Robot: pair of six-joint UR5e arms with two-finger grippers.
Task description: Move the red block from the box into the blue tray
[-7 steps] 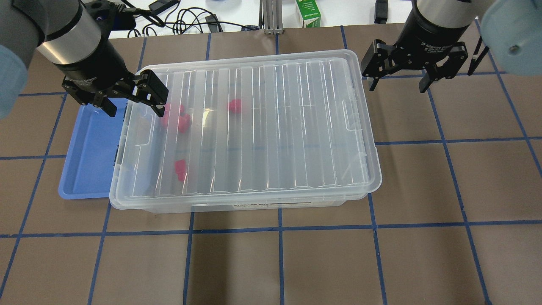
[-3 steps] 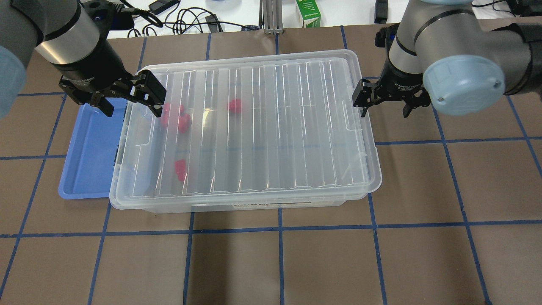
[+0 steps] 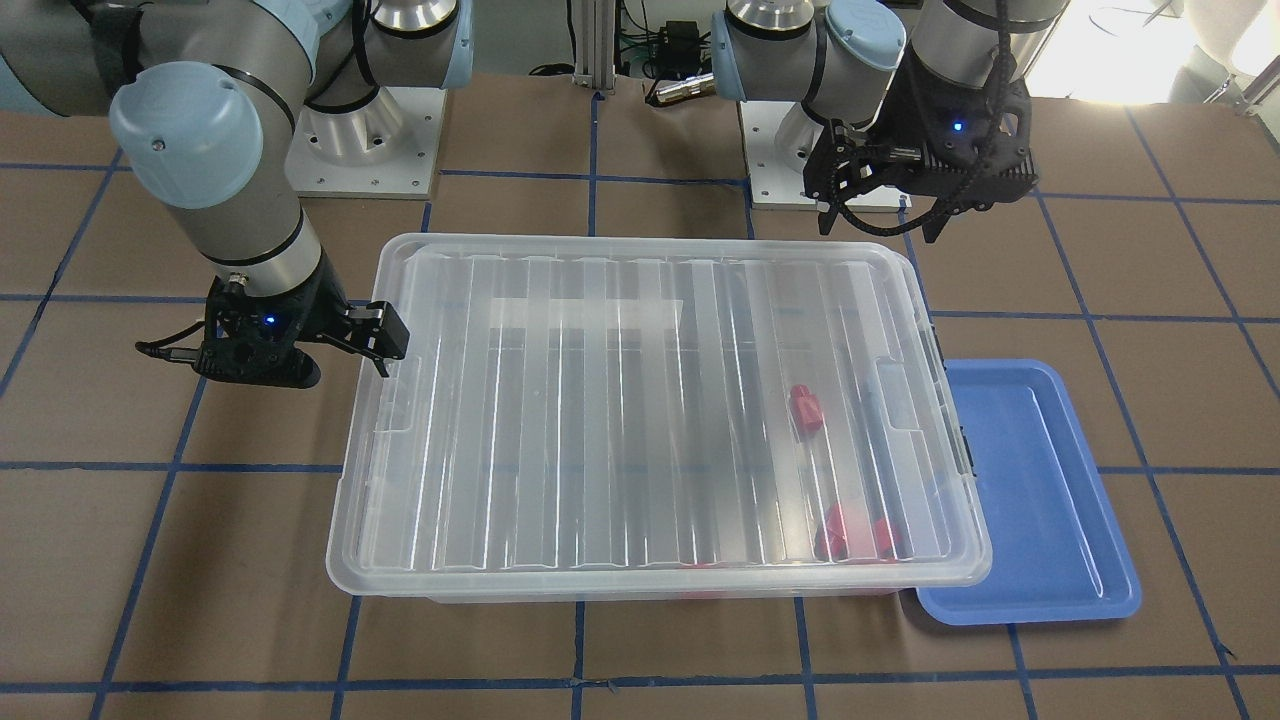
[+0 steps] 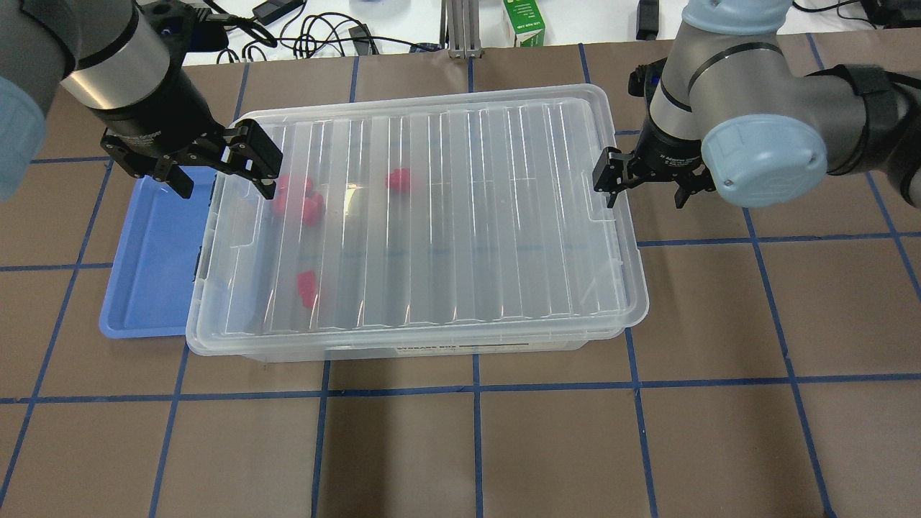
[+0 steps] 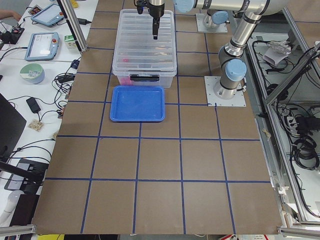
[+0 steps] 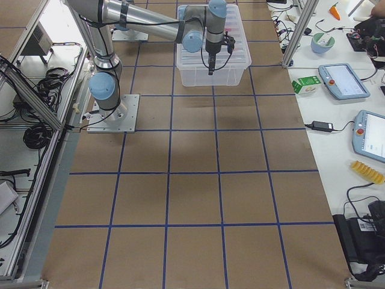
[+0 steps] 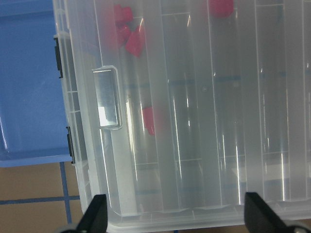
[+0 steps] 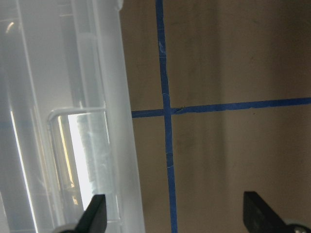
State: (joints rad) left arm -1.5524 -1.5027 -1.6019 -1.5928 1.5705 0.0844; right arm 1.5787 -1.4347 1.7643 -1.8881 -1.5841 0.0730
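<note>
The box [image 4: 468,216] is a clear bin with its ribbed lid on. Several red blocks show blurred through the lid near its left end: one [image 4: 399,180], a cluster [image 4: 298,198], and one [image 4: 308,288]. They also show in the front view [image 3: 806,408] and the left wrist view [image 7: 132,39]. The blue tray [image 4: 155,259] lies against the box's left end, partly under its rim. My left gripper [image 4: 227,183] is open above the box's left rim and the tray's far end. My right gripper [image 4: 644,198] is open and straddles the box's right rim by the lid's recessed handle [image 8: 80,160].
A green carton [image 4: 524,21] and loose cables [image 4: 309,32] lie beyond the table's far edge. Brown table [image 4: 475,446] with a blue tape grid stretches in front of the box. Tablets [image 6: 343,81] and a bowl sit on the side bench.
My right arm has swung in and down to the box's right rim, its wrist turned. My left gripper has barely moved. Both stay open.
</note>
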